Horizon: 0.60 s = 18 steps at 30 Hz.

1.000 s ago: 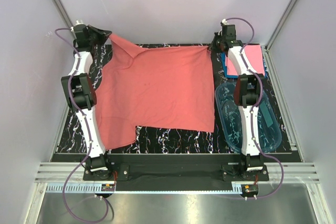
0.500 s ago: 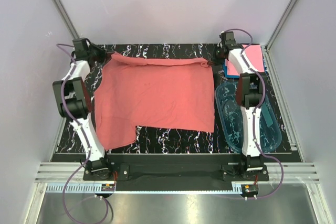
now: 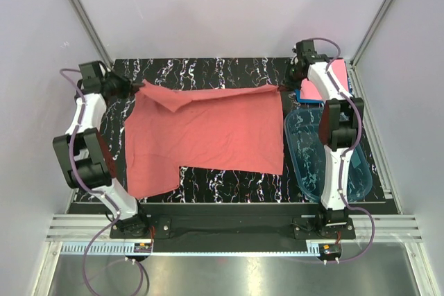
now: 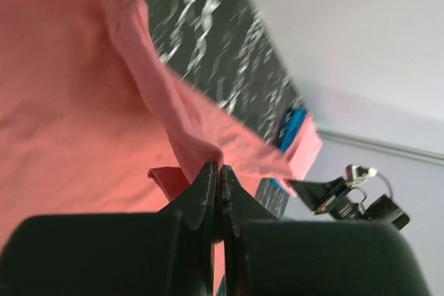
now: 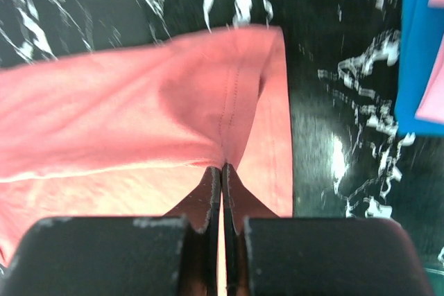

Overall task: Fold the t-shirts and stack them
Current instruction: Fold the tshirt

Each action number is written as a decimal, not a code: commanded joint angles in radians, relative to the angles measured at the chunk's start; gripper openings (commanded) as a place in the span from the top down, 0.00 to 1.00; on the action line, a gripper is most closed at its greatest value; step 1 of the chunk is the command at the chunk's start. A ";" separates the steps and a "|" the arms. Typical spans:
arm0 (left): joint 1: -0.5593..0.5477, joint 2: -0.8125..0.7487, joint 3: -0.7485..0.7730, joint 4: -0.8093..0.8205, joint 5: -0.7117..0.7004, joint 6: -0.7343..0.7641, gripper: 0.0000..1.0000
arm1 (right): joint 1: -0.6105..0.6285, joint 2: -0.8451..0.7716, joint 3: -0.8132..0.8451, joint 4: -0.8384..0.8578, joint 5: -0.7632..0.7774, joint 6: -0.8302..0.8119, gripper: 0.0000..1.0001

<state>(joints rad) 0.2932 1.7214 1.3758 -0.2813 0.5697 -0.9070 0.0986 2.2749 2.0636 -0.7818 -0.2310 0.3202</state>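
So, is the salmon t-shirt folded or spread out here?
In between: the salmon t-shirt is being folded over, its far edge pinched up by the left gripper and right gripper.

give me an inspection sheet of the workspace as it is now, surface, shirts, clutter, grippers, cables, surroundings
surface: black marbled table top, partly covered by cloth
job's things: salmon t-shirt mid-fold, its far edge lifted at both corners; pink folded shirt on top of a blue folded shirt at the far right
clutter: clear blue plastic tub right of the salmon t-shirt
grippers: left gripper shut on the far left corner; right gripper shut on the far right corner
cables: purple cables loop at the arm bases, clear of the cloth
surroundings: pale walls, metal rail at the near edge
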 commanded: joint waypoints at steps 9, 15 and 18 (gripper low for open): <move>0.029 -0.144 -0.199 -0.206 -0.096 0.181 1.00 | 0.047 -0.135 -0.166 -0.037 0.004 -0.056 1.00; 0.046 -0.146 -0.227 -0.243 -0.209 0.201 0.96 | 0.069 -0.140 -0.189 -0.068 0.028 -0.069 1.00; 0.047 -0.152 -0.244 -0.256 -0.258 0.194 0.87 | 0.078 -0.135 -0.201 -0.096 0.050 -0.070 0.94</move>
<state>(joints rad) 0.3344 1.6115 1.1496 -0.5293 0.3985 -0.7311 0.1612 2.2055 1.8736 -0.8398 -0.2184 0.2710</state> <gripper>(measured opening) 0.112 0.042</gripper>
